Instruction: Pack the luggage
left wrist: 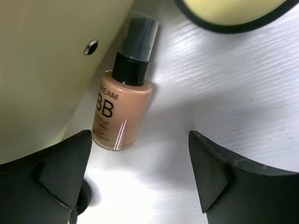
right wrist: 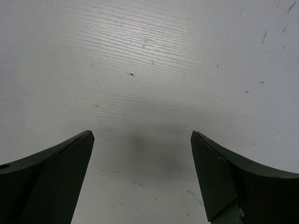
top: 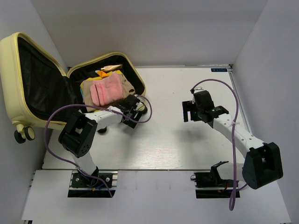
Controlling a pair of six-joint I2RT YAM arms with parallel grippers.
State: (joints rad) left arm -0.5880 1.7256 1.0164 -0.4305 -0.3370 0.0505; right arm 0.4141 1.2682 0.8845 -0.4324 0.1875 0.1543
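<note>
The luggage (top: 39,79) lies open at the far left of the table (top: 187,149). Its lid stands up against the left wall and its lower half lies flat beside the lid. In the lower half there is a pink cloth (top: 105,91), and a tan bag (top: 126,84) just to the right of it.

The left claw (top: 135,108) is at the near right corner of the lower half, just outside the rim and low over the table. In the left wrist view the yellow shell of the luggage (left wrist: 42,60) fills the left side, next to the left finger. The left claw (left wrist: 140,135) has its two fingers wide apart and nothing is between them. A bottle (left wrist: 121,109) of beige BB cream with a black cap lies on the table against the shell. It is ahead of the fingertips, nearer to the left finger, and it touches neither finger. At the top right of this view there is a pale round part with a black edge; I cannot tell what it is.

The right claw (top: 188,112) is well apart from the luggage, over the right half of the table. In its wrist view the right claw (right wrist: 142,135) also has its fingers wide apart, with only bare table under them.
</note>
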